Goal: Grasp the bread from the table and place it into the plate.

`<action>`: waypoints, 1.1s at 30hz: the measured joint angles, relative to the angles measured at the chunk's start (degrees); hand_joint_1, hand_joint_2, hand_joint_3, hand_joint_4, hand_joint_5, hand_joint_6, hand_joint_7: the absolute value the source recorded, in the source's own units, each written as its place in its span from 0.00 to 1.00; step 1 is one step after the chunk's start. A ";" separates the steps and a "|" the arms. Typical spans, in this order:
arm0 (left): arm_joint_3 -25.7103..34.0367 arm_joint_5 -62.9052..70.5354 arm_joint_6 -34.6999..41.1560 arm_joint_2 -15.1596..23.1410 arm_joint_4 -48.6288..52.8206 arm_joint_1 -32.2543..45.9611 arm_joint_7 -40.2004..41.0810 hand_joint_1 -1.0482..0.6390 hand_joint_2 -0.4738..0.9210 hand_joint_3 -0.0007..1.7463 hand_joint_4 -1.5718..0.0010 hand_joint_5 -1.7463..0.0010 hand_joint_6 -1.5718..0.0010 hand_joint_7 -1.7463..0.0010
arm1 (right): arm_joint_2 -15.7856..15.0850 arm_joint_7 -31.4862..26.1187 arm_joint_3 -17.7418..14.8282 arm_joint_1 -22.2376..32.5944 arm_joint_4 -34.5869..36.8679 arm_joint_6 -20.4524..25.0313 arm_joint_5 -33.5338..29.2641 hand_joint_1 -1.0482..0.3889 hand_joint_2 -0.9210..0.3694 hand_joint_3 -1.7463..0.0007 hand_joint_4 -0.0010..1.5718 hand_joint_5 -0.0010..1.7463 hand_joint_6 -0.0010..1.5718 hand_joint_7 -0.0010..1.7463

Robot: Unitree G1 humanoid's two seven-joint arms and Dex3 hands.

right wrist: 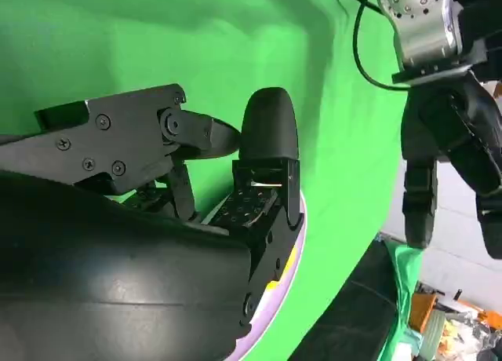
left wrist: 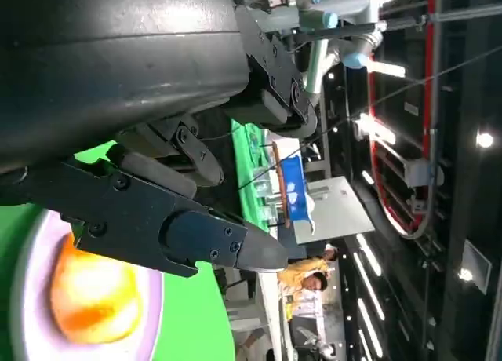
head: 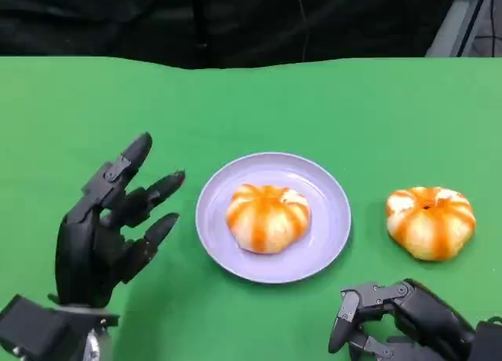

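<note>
Head view: I have two buns before me on the green counter (head: 78,102). One bun (head: 267,216) already lies in the middle of the lilac plate (head: 329,190); the loose bun (head: 431,222) sits on the counter to the right of the plate, near it but apart, and I take it to be the one left to move. My left hand (head: 106,227) is raised left of the plate, fingers (head: 161,187) apart and pointing toward it, holding nothing; the left wrist view confirms this, with the plated bun below the fingers and a person far in the background. My right hand (head: 408,318) rests low at the near edge, short of the loose bun and not touching it; its fingers are curled downward around nothing. In the right wrist view, the plate rim shows just past the fingers. Handling, as I judge it: the bun looks light, soft and easily dented, with a glazed, lobed top that may be slightly slick. I would take it from above across its widest part, fingers on opposite flanks and low on the sides, with only enough squeeze to lift. The main risks are crushing it and setting it down on the bun already in the plate.
</note>
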 measured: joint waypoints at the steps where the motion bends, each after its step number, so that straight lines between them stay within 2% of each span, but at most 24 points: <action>1: 0.26 -0.34 0.00 -0.01 0.01 0.11 -0.65 0.32 1.00 0.07 0.47 0.98 0.66 0.99 | 0.00 0.09 0.00 0.00 0.00 0.01 0.04 0.68 0.00 0.73 0.44 0.90 0.50 0.62; 17: 3.74 -4.30 -0.33 -1.34 3.04 2.77 -9.68 0.33 1.00 0.07 0.45 0.98 0.61 0.98 | -0.12 0.47 -0.01 0.01 -0.16 0.35 0.25 0.68 0.00 0.73 0.45 0.91 0.50 0.62; 32: 5.27 -0.60 -4.30 -1.83 7.03 5.97 -9.27 0.32 1.00 0.06 0.41 0.97 0.57 0.98 | -0.50 0.49 -0.15 0.02 -0.52 0.36 0.37 0.67 0.00 0.73 0.45 0.91 0.51 0.61; 33: 5.29 -0.18 -4.54 -1.83 7.05 6.05 -8.86 0.34 1.00 0.05 0.40 0.97 0.55 0.97 | -0.50 0.49 -0.15 0.02 -0.52 0.36 0.38 0.67 0.00 0.73 0.45 0.91 0.51 0.61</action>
